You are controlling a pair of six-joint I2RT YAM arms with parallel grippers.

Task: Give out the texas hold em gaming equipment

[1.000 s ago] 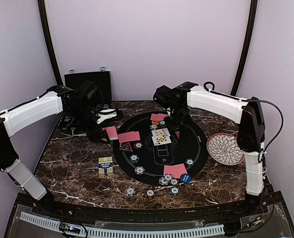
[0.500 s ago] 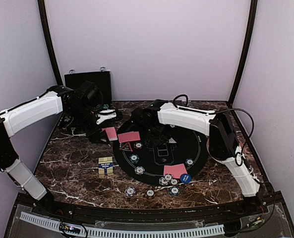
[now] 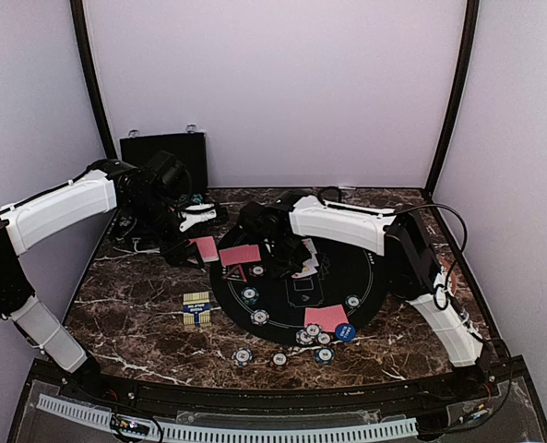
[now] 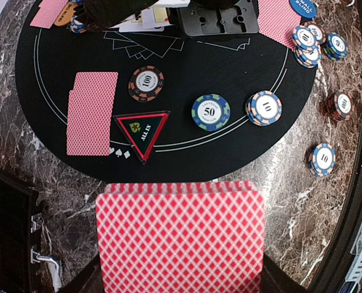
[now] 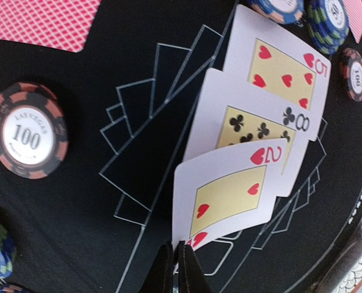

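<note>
My left gripper (image 3: 188, 247) hovers at the left rim of the round black mat (image 3: 356, 268), shut on a deck of red-backed cards (image 4: 181, 238); the deck hides its fingertips. Over the mat's left-centre, my right gripper (image 5: 173, 264) is shut on the corner of a face-up two of hearts (image 5: 229, 189). An eight of clubs (image 5: 254, 125) and a five of hearts (image 5: 284, 67) fan out behind it; I cannot tell whether they are pinched too. Two red-backed cards (image 4: 92, 113), a 100 chip (image 4: 146, 82), a 50 chip (image 4: 210, 112) and a stack of 10 chips (image 4: 265, 107) lie on the mat.
A triangular all-in marker (image 4: 142, 131) lies by the face-down pair. More red-backed cards (image 3: 326, 317), a blue button disc (image 3: 345, 332) and loose chips (image 3: 279, 359) sit near the front. The black case (image 3: 162, 148) stands at the back left. A yellow card (image 3: 196, 307) lies on the marble.
My right arm has swung left from the mat's far side to its left-centre, and the two of hearts has moved with it. The left arm and its deck have stayed still.
</note>
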